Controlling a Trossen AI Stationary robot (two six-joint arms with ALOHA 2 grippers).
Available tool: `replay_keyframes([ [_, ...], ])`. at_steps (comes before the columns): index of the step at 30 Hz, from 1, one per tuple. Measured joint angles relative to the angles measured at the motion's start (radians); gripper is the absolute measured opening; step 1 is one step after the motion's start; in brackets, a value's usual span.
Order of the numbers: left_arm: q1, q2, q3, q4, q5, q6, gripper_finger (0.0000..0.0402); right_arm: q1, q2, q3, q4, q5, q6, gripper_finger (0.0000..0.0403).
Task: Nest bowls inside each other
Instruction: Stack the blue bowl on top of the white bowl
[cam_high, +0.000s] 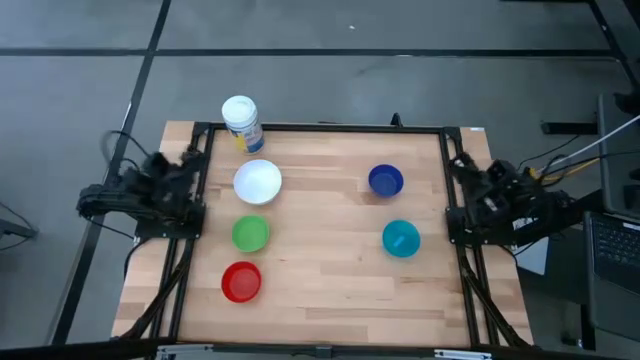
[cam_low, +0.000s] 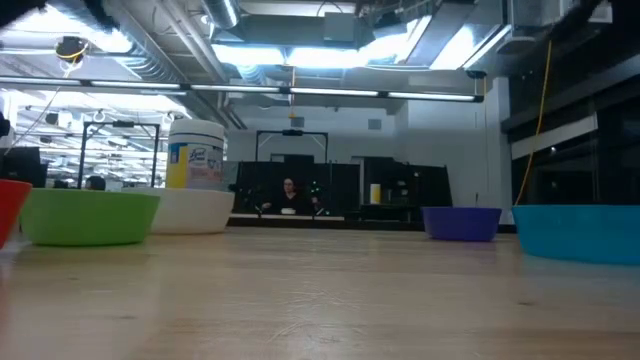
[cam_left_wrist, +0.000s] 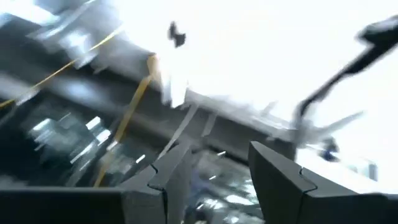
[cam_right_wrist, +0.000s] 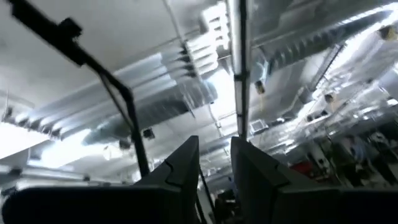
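Five bowls rest upright on their bases on the wooden table (cam_high: 320, 300). The white bowl (cam_high: 257, 182), green bowl (cam_high: 250, 234) and red bowl (cam_high: 241, 282) form a column on the left. The dark blue bowl (cam_high: 386, 180) and teal bowl (cam_high: 400, 238) stand on the right. My left arm (cam_high: 150, 192) is folded at the table's left edge and my right arm (cam_high: 495, 200) at its right edge, both away from the bowls. My left gripper (cam_left_wrist: 217, 152) and right gripper (cam_right_wrist: 214, 142) tilt up toward the ceiling, both open with nothing between the fingers; the right one's gap is narrow.
A white canister with a blue label (cam_high: 241, 123) stands at the table's far left corner, just behind the white bowl. The middle of the table between the two groups of bowls is bare wood. A person (cam_low: 289, 195) sits far off in the room.
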Motion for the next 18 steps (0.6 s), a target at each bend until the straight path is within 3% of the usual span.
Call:
replay_keyframes([
  [3, 0.0, 0.063, 0.159, -0.126, 0.116, 0.081, 0.0157, 0.0, 0.049, 0.166, -0.241, -0.052, -0.029, 0.01],
  [6, 0.0, 0.194, 0.379, -0.414, 0.109, 0.121, 0.0157, 0.0, 0.154, 0.37, -0.604, -0.028, -0.006, 0.0106],
  [10, 0.0, 0.451, 0.687, -0.799, -0.012, 0.213, 0.0157, -0.001, 0.352, 0.673, -1.245, 0.09, 0.147, 0.0107],
  [14, 0.0, 0.674, 0.965, -1.07, -0.192, 0.324, 0.0157, -0.011, 0.58, 0.93, -1.821, 0.19, 0.267, 0.0094],
  [18, 0.0, 0.787, 1.117, -1.125, -0.285, 0.438, 0.0157, -0.043, 0.723, 1.044, -2.009, 0.19, 0.277, 0.008],
])
